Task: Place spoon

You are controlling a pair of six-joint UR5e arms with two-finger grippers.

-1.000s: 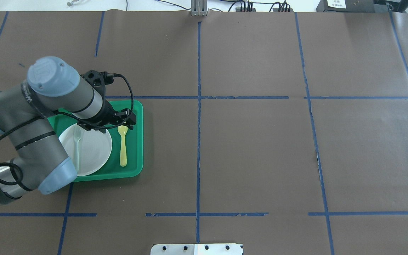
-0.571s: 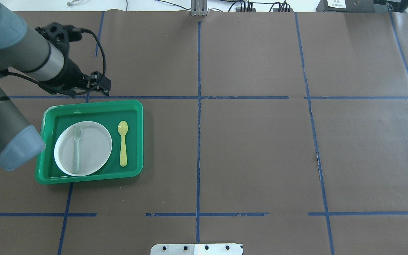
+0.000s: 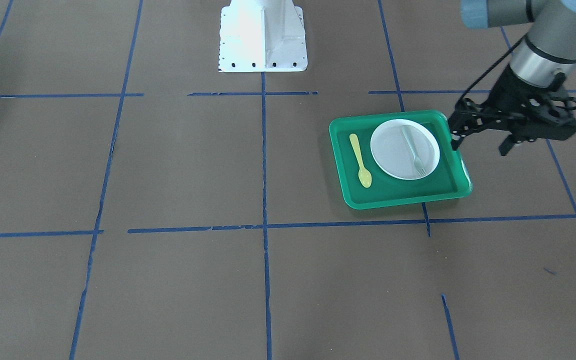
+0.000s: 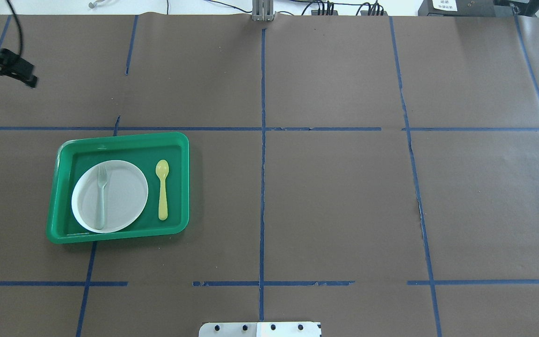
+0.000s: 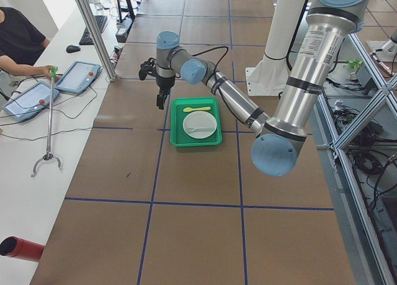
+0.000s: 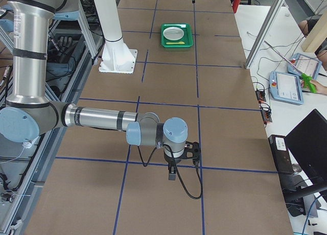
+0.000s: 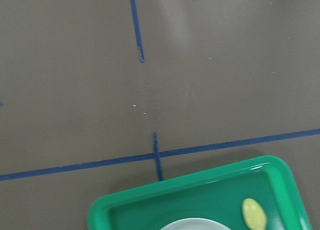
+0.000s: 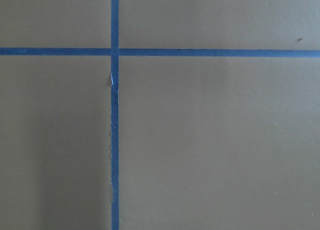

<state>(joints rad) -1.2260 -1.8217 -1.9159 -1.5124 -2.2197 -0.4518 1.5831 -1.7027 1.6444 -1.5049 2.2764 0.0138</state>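
Note:
The yellow spoon lies flat in the green tray, just right of the white plate, with its bowl toward the far side. It also shows in the front-facing view and its bowl shows in the left wrist view. My left gripper is open and empty. It hangs off the tray's outer side, apart from the spoon, and is only a dark tip at the overhead view's left edge. My right gripper shows only in the exterior right view, far from the tray. I cannot tell whether it is open or shut.
A pale grey-green fork lies on the plate. Brown paper with blue tape lines covers the table. The robot's white base plate stands at the table's near middle. Operators' tablets lie past the far edge.
My left arm has drawn back from over the tray, up and out to the far left. The spoon, plate and fork have stayed where they were.

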